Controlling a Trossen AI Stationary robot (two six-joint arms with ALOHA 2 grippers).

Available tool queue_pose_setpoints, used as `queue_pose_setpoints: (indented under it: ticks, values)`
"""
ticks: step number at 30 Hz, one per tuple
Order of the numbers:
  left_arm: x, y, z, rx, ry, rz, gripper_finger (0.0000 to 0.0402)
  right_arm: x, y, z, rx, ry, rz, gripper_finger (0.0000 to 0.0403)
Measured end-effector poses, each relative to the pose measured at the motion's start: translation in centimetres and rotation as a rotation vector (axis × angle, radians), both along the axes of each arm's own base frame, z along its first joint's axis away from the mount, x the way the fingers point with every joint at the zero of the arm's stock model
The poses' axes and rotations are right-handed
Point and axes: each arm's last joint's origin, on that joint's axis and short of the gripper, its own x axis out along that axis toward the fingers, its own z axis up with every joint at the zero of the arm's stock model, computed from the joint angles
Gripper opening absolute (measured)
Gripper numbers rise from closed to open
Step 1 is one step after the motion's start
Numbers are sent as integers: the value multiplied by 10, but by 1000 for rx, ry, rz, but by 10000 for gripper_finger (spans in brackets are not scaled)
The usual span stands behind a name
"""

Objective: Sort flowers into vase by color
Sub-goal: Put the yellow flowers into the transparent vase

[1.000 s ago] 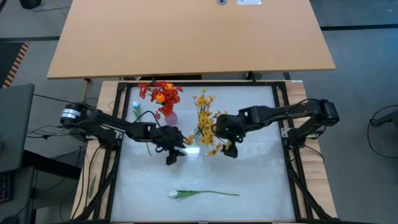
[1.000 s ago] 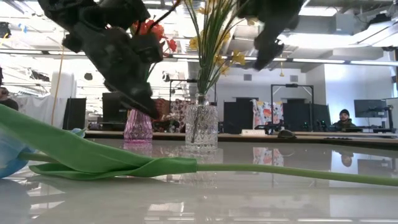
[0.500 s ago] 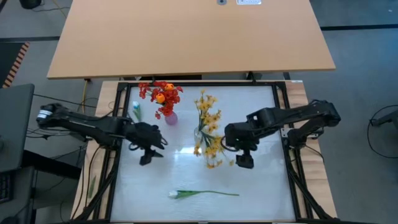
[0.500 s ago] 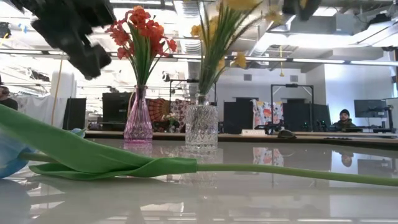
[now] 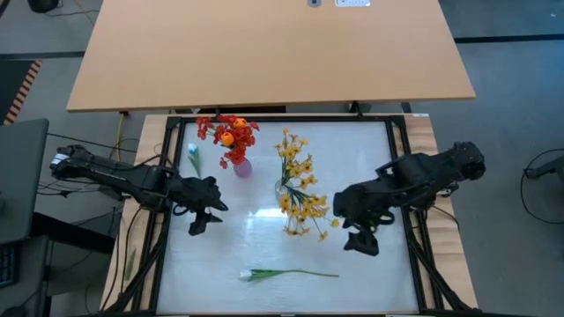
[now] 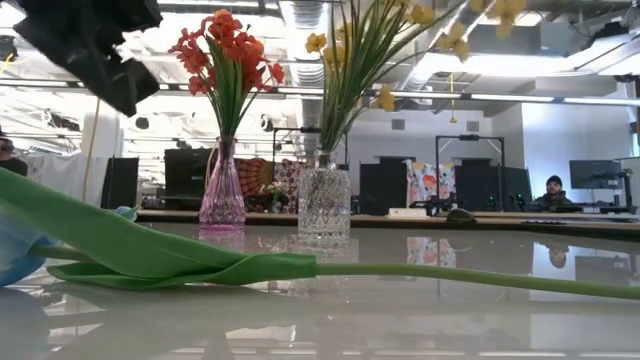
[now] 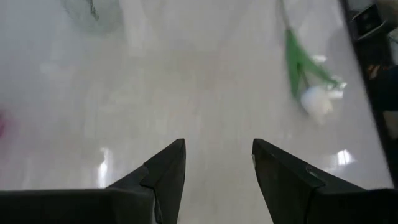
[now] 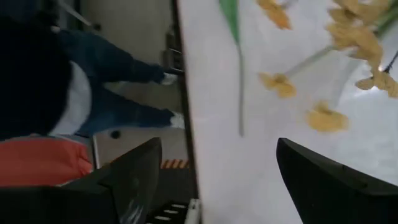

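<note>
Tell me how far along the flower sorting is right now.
Done: red and orange flowers stand in the pink vase, yellow flowers in the clear vase. In hand: nothing; the left end effector and right end effector hover open. Left: the white tulip lying on the table.

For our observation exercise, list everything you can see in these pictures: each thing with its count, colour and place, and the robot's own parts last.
Pink vase: one, far left of the table, holding red and orange flowers.
Clear vase: one, cut glass, right of the pink vase, holding yellow flowers.
White tulip: one, green stem, lying flat near the table's front edge.
Pale flower: one, lying left of the pink vase; kind unclear.
Table: one, white top in a black frame.
Wooden table: one, tan, behind.
Seated person: one, far in the room, right.
Left gripper: open, empty, over the table's left side.
Right gripper: open, empty, right of the yellow flowers.
</note>
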Motion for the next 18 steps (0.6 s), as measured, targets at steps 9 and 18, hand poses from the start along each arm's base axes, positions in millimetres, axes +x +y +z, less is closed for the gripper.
queue_pose_setpoints:
  ticks: [9,18]
  values:
    - [-6,5,-7,115,83,103,174,14,17,7,-159,-228,-13,334]
    - [-4,6,-5,145,47,99,174,56,10,-26,-227,-166,110,272]
